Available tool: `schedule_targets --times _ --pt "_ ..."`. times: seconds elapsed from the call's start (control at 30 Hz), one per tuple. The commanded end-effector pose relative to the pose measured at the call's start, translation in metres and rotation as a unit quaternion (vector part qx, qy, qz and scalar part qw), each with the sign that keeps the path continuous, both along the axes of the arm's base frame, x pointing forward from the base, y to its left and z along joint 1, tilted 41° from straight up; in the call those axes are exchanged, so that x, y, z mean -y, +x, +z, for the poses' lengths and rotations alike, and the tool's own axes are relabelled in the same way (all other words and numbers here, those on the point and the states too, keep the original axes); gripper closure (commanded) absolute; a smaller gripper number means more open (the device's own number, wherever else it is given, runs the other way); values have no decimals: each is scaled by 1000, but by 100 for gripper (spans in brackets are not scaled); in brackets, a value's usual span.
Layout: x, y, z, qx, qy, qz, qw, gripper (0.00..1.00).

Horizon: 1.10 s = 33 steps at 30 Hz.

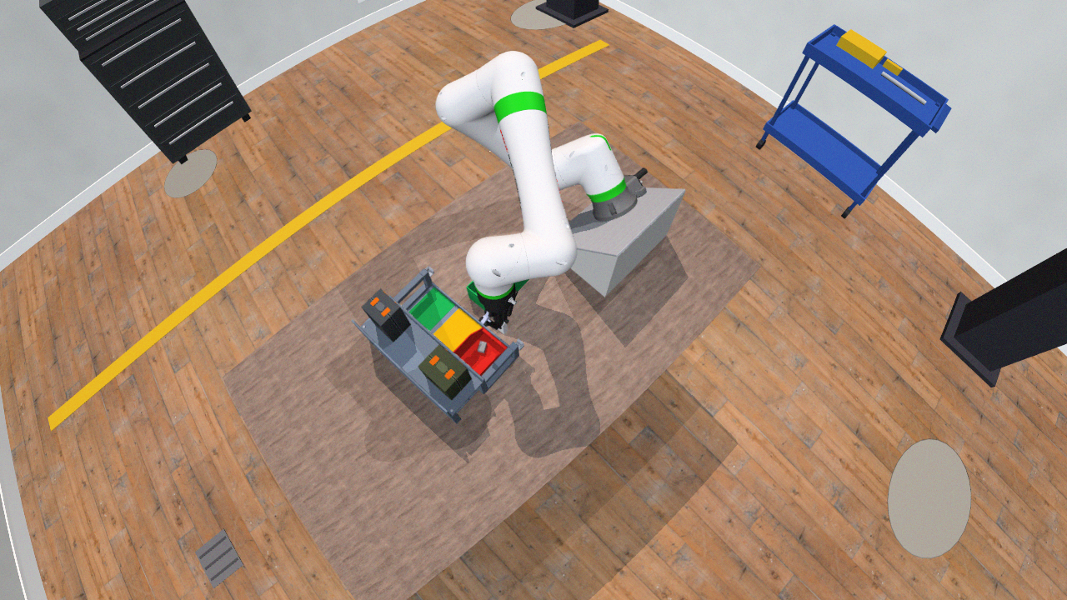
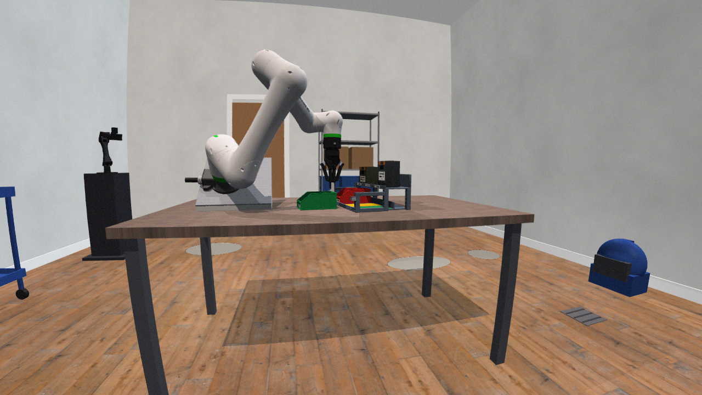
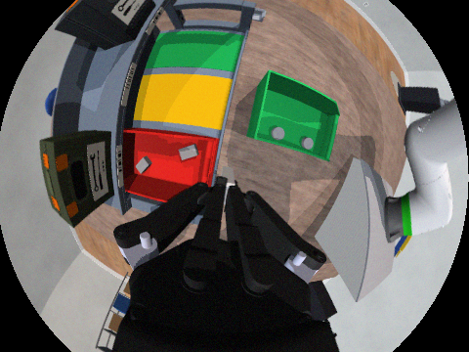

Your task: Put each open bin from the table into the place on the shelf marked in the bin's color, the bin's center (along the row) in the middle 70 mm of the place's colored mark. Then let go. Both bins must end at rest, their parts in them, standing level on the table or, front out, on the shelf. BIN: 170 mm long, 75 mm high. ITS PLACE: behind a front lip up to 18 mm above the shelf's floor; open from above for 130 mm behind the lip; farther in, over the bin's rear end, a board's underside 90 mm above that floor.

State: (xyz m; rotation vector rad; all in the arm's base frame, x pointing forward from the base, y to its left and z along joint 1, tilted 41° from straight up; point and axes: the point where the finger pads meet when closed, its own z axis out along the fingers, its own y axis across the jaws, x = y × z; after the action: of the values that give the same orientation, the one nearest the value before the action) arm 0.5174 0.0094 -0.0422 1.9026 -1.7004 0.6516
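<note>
The shelf [image 1: 403,347] [image 2: 386,198] [image 3: 100,93] stood on the table [image 1: 313,477] [image 2: 313,226] [image 3: 298,39]. The green bin [image 1: 473,292] [image 2: 317,200] [image 3: 293,105] sat level on the table in front of the shelf, apart from its lip. Its long axis ran roughly toward the shelf, somewhat skewed in the wrist view; its low, sloped front pointed away from the shelf, toward the arm's grey stand [image 1: 645,216] [image 2: 257,196] [image 3: 352,230], and its tall rear end faced the shelf. Two round grey parts [image 3: 277,133] lay in it, near one long side.

The red bin [image 1: 471,363] [image 2: 353,195] [image 3: 166,171] was in the shelf's end place, next to the yellow mark [image 1: 457,330] [image 2: 369,204] [image 3: 183,100]. Its long axis ran from the shelf's lip inward, across the row, with the front at the lip. Two grey blocks [image 3: 188,153] lay in it. The green mark [image 1: 430,309] [image 2: 373,207] [image 3: 195,51], at the shelf's other end, had no bin on it.

The gripper [image 1: 498,324] [image 2: 332,180] [image 3: 226,175] pointed down above the shelf's front edge, near the red bin's front, its jaws pressed together on nothing. On the shelf's upper board stood a black box [image 1: 385,317] [image 2: 389,173] [image 3: 103,24] and an olive box [image 1: 445,372] [image 2: 369,175] [image 3: 78,176].
</note>
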Motion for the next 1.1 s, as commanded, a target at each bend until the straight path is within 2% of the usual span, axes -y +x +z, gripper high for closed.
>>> schedule_targets --times 0.0,0.33,0.63,1.07 --pt "-6 0 6 0 0 0 1000 100" --pt "-28 -1 32 0 0 0 1000 100" --pt "-35 -1 40 0 0 0 1000 100" --pt "-35 -1 41 0 0 0 1000 100"
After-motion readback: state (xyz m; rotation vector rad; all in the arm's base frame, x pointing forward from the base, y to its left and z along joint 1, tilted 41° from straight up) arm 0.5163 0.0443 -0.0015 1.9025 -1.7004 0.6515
